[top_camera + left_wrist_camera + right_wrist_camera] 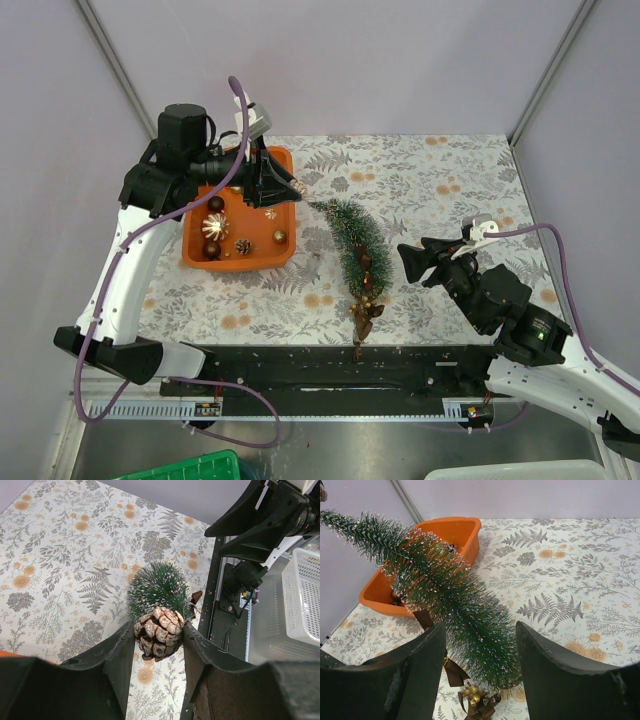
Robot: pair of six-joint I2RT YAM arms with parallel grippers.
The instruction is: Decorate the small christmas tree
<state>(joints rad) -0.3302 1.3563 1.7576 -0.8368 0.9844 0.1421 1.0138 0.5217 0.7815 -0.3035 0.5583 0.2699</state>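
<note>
The small christmas tree [356, 250] stands upright on the floral tablecloth, its tip up by my left gripper. A brown bow with gold beads [477, 698] sits at its base. My left gripper [159, 632] is shut on a brown pine cone [160, 628], held in the air over the tray's right edge, just left of the tree's tip [322, 206]. My right gripper [408, 260] hangs open just right of the tree; in the right wrist view the tree [455, 605] shows between its spread fingers, untouched.
Several ornaments lie in the tray: a brown ball [216, 204], a spiky gold piece [212, 226], a small cone [243, 245], a gold ball [280, 236]. A black rail [330, 365] runs along the near edge. A white basket [305, 600] and a green crate [190, 468] sit below the table.
</note>
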